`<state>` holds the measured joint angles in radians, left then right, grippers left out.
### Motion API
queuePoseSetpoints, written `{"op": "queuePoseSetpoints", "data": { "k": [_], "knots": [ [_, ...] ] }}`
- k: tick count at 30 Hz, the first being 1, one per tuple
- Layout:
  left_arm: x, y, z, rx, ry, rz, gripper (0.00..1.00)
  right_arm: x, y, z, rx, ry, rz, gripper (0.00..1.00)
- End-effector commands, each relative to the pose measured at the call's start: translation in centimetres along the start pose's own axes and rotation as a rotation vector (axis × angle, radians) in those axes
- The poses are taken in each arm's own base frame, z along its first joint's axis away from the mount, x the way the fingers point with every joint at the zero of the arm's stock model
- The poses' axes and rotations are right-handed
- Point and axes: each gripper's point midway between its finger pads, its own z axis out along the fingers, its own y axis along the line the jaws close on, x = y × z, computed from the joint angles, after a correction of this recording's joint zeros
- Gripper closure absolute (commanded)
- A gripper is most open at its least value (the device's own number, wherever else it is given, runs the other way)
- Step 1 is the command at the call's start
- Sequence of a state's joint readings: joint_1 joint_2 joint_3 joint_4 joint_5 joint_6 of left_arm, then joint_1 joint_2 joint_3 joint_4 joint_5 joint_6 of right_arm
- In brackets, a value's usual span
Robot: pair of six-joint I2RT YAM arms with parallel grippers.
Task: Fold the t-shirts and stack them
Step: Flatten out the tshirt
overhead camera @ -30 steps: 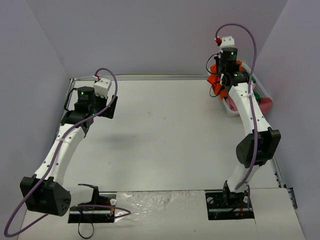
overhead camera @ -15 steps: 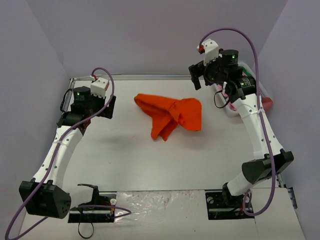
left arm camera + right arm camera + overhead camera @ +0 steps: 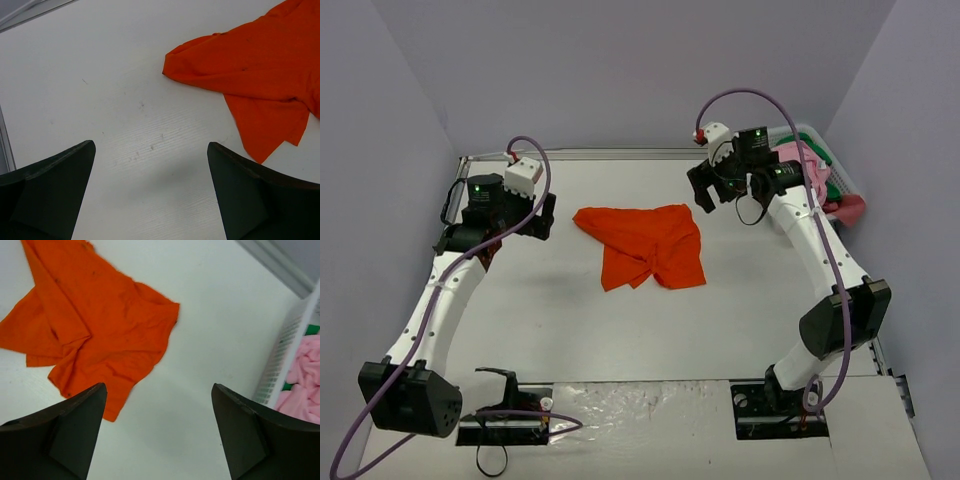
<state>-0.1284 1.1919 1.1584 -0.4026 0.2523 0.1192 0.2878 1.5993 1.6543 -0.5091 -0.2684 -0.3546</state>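
Orange t-shirt (image 3: 645,245) crumpled; white basket (image 3: 286,352) nearby holds pink t-shirt (image 3: 306,375).

A crumpled orange t-shirt (image 3: 95,335) lies on the white table (image 3: 210,305) well left of the white slotted basket (image 3: 289,347), which holds a pink t-shirt (image 3: 306,375) and some green cloth (image 3: 313,330), with the right gripper (image 3: 158,386) spread wide and empty.

The left arm (image 3: 435,305) and right arm (image 3: 820,250) are built of white links and black joint housings. A purple cable (image 3: 530,139) is looped along each. A green light (image 3: 477,186) and a white camera box (image 3: 527,172) are borne at each wrist. Dark wedge-shaped fingers (image 3: 55,190) are carried by the left end effector (image 3: 150,195) and right end effector (image 3: 159,435).
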Motion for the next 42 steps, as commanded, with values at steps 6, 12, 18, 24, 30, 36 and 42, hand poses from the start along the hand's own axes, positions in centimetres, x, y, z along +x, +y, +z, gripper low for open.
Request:
{"op": "queuePoseSetpoints", "data": {
  "k": [6,12,18,24,30,36,42],
  "knots": [
    [-0.5,0.2,-0.2,0.000,-0.026,-0.011,0.05,8.2,11.0,2.9,-0.424,0.254,-0.158,0.33],
    [-0.4,3.0,-1.2,-0.069,-0.046,-0.065,0.05,14.0,17.8,3.5,-0.590,0.461,-0.291,0.35],
    [-0.4,3.6,-1.9,-0.088,-0.059,-0.082,0.05,16.7,20.3,3.7,-0.635,0.543,-0.342,0.35],
    [-0.1,4.5,-2.5,-0.108,-0.070,-0.105,0.05,17.7,19.8,5.1,-0.593,0.574,-0.349,0.34],
    [0.0,4.4,-2.6,-0.101,-0.076,-0.112,0.05,17.2,19.5,7.0,-0.544,0.572,-0.343,0.34],
    [0.1,4.2,-2.5,-0.091,-0.076,-0.114,0.05,16.4,19.3,9.0,-0.518,0.570,-0.342,0.34],
    [0.2,4.2,-2.6,-0.088,-0.077,-0.115,0.05,16.5,18.8,11.0,-0.468,0.588,-0.339,0.34]
  ]
}}
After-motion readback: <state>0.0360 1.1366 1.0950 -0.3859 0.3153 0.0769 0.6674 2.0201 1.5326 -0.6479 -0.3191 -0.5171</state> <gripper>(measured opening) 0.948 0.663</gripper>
